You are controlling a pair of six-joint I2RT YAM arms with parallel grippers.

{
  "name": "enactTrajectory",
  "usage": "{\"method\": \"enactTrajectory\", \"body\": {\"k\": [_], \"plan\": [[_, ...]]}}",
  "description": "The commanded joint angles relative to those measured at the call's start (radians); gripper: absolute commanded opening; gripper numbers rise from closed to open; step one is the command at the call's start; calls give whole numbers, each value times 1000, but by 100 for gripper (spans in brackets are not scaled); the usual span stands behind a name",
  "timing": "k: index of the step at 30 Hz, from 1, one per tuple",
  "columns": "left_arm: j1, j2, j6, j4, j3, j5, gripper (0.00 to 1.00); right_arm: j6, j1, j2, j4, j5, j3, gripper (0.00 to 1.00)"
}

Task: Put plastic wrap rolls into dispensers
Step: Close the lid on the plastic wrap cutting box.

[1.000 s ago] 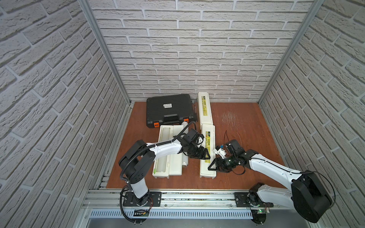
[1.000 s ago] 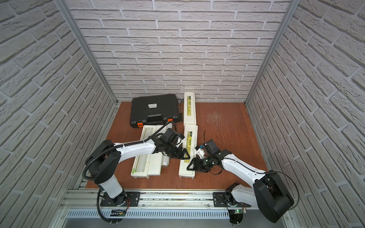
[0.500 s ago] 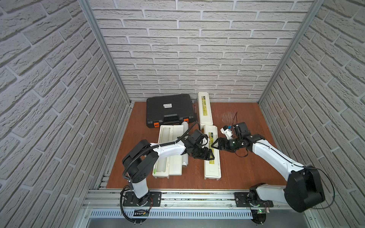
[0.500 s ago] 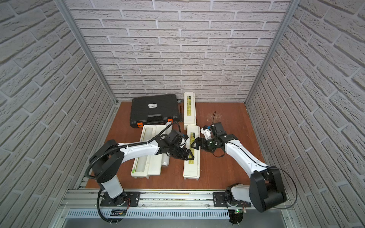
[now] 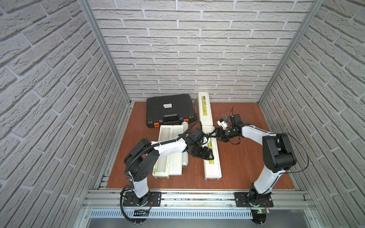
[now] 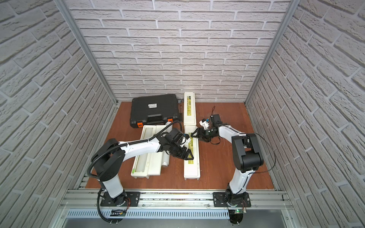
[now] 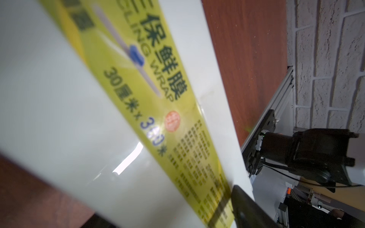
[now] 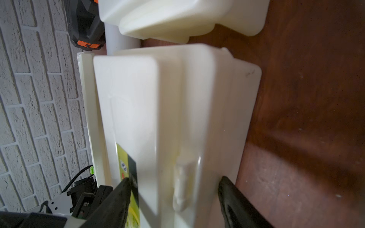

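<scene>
Brown wooden surface point(image 5: 246, 167) enclosed by white brick-patterned walls, with two robot arms mounted at its near edge. Near centre, a closed cream dispenser point(image 5: 213, 169) lies lengthways, with a yellow-green label on its lid. The left end effector point(image 5: 209, 155) sits over its middle. One dark fingertip point(image 7: 248, 207) shows against the label, and whether it is grasping cannot be told. To the left, an open dispenser point(image 5: 174, 165) lies flat with its lid spread beside the tray and a green tab point(image 5: 154, 171) at its near corner. A white plastic wrap roll point(image 5: 185, 159) lies on the surface just right of it, between the two dispensers, and the left arm crosses over it. The right end effector point(image 5: 213, 134) straddles the closed dispenser's far end, fingers point(image 8: 118, 197) parted on either side. Whether it is grasping or released is unclear. Just beyond, a third closed dispenser point(image 5: 205, 107) continues the line, beside a black case point(image 5: 169, 110) with orange latches at far left.
</scene>
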Motion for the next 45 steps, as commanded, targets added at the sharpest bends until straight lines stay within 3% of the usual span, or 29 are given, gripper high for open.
{"method": "enactTrajectory", "body": {"k": [1,9,17,20,25,28,32,38,45], "plan": [[78,40,74,-154,25,-96,85,-72,17,63,-82,67,-48,67],[253,124,66,-58,200,-48,86,-68,17,117,-78,36,-20,58],[288,307,3,4,310,-19,81,-70,17,124,-98,50,-11,58],[296,351,-10,2,303,-8,78,-69,17,124,-101,48,0,60],[279,369,-12,8,204,7,74,-42,19,146,-78,32,34,73],[280,379,-24,10,144,11,73,-27,27,164,-74,32,63,73],[280,404,-45,32,106,41,70,-13,43,221,-71,25,100,68],[283,437,-45,-37,114,17,61,9,67,252,-69,15,126,52],[292,416,-67,-46,135,8,59,30,83,188,-73,71,106,52]]}}
